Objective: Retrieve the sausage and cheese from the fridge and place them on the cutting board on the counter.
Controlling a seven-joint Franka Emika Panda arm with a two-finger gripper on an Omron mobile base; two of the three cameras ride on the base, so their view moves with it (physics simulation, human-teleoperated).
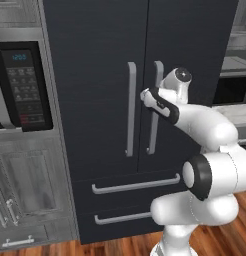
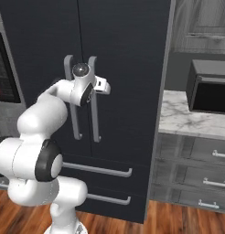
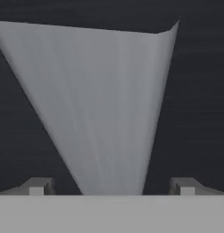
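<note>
While both doors stay closed, the fridge (image 1: 100, 75) stands directly ahead of the claw (image 3: 111, 185), tall and black, with the sausage and cheese presumably shut inside and so unseen; this reads as the door-opening step, with retrieval not yet begun. Item 2, the counter (image 2: 187, 116), white veined marble over grey cabinets, lies off to the claw's right, a dark appliance (image 2: 210, 91) resting on it; no cutting board can be made out there. Item 3, the pair of long grey handles (image 1: 131, 107): one rises between the claw's 2 fingers (image 3: 38, 185), seemingly so it can be pinched and pulled. Item 4, the claw itself: jaws spread wide, straddling that handle with a gap on each side, gripping nothing.
</note>
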